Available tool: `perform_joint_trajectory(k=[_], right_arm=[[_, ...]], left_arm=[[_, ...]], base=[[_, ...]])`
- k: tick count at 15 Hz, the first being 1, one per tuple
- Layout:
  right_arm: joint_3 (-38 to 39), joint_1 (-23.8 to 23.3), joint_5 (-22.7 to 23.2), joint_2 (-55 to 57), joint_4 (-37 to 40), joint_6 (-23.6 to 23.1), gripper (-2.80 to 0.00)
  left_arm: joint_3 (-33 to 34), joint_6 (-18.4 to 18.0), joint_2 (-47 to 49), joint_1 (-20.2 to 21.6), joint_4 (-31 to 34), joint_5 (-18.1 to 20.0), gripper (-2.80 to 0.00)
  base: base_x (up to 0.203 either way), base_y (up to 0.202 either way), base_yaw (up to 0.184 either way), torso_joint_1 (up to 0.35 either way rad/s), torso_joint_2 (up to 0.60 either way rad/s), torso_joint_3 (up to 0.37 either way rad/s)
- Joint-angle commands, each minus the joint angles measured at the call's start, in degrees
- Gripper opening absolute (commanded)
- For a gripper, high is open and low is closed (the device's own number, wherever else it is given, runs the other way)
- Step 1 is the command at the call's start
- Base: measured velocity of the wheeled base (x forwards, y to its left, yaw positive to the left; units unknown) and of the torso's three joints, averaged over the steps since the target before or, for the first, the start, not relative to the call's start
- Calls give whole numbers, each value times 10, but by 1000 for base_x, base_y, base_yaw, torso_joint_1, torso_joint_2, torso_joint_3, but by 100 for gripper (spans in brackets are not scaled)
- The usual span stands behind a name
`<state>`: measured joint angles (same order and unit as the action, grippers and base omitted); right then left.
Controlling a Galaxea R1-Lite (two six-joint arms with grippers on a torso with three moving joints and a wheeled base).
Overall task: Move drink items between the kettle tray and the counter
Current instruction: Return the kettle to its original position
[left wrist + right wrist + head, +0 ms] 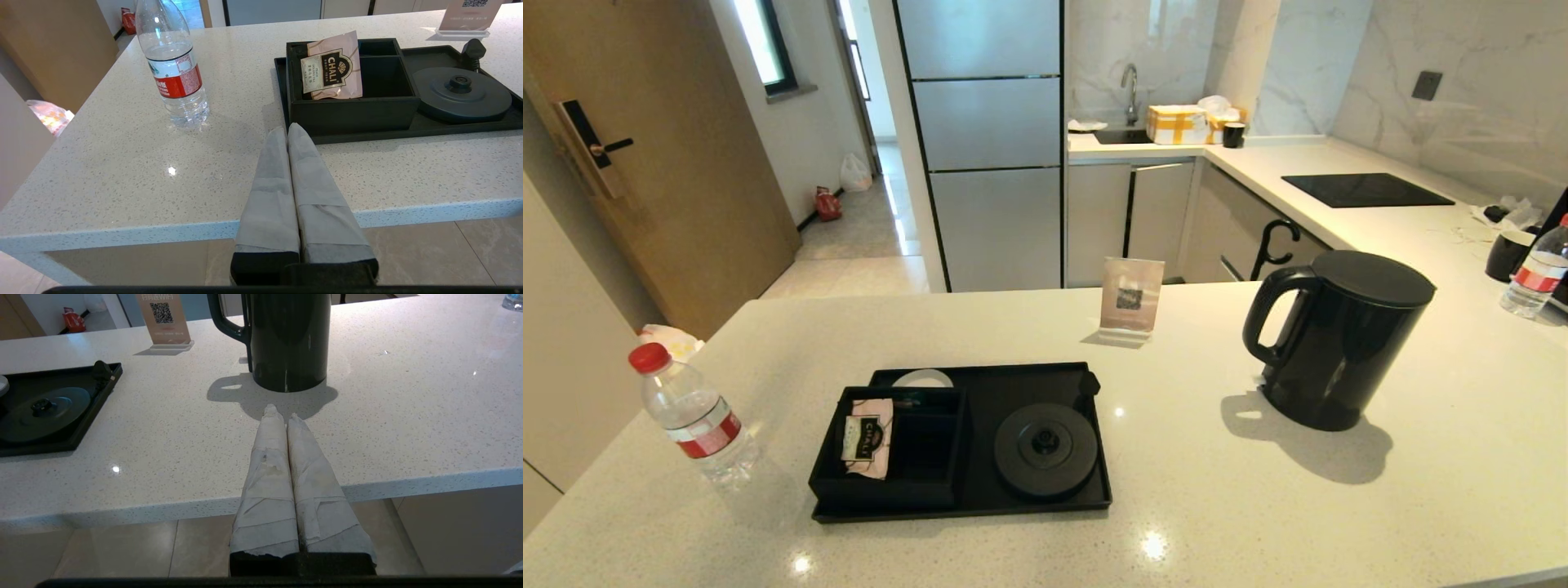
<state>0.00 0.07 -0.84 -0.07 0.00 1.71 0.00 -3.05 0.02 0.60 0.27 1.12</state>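
Both drink items stand on the table (pixel 1176 506), off the kettle tray (pixel 1029 505). The water bottle (pixel 693 416) stands upright near the table's left edge, well apart from the tray's left side. The kettle (pixel 1335 339) stands upright to the right of the tray, its handle turned toward the tray. The round kettle base (pixel 1045 451) lies bare in the tray's right half; the compartment box (pixel 894 453) beside it holds a pink tea sachet (pixel 867 437).

The left hand (pixel 287 130) hangs at the near table edge, fingers pressed together and holding nothing, aimed between bottle and tray. The right hand (pixel 282 413) hangs likewise at the near edge, fingers closed and empty, pointing at the kettle's foot.

Risks, as judged:
- The bottle is light, tall and close to the table's edge; a glancing approach with closed fingers could tip it or push it off the side.
- The thin clear wall may buckle or slip under a hard pinch.
- The kettle is broad and glossy; a grip on the body would likely slide, so the handle is the safer hold.
- Seating the kettle off-centre on the base would leave it tilted against the central stud, or drag the tray.
- A second bottle (pixel 1535 273) and a mug (pixel 1507 253) at far right could be mistaken for targets.
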Motion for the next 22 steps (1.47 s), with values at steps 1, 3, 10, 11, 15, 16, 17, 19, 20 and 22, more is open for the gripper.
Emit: perform_joint_trajectory(k=[1,3,10,11,15,16,17,19,20,22], right_arm=[[0,0,0,1,-2,7,-280],[0,0,-1,1,-3,8,-280],[0,1,0,1,-4,2,-280],[0,0,0,1,-4,1,-280],[-7,0,-2,1,-4,2,-280],[-15,0,-2,7,6,4,-280],[-45,0,-1,24,22,7,-280],[-173,0,6,70,66,16,-280],[-249,1,13,101,109,21,-280],[-367,1,30,149,253,25,-280]], left_arm=[[0,-1,-1,0,0,0,-280],[0,0,0,0,0,0,-280],[0,0,0,0,0,0,-280],[0,-1,0,0,0,0,-280],[0,-1,0,0,0,0,-280],[0,0,0,0,0,0,-280],[0,0,0,0,0,0,-280],[0,-1,0,0,0,0,-280],[0,0,0,0,0,0,-280],[0,-1,0,0,0,0,-280]], base=[[0,0,0,0,0,0],[0,0,0,0,0,0],[0,0,0,0,0,0],[0,0,0,0,0,0],[0,0,0,0,0,0],[0,0,0,0,0,0],[0,0,0,0,0,0],[0,0,0,0,0,0],[0,0,0,0,0,0],[0,0,0,0,0,0]])
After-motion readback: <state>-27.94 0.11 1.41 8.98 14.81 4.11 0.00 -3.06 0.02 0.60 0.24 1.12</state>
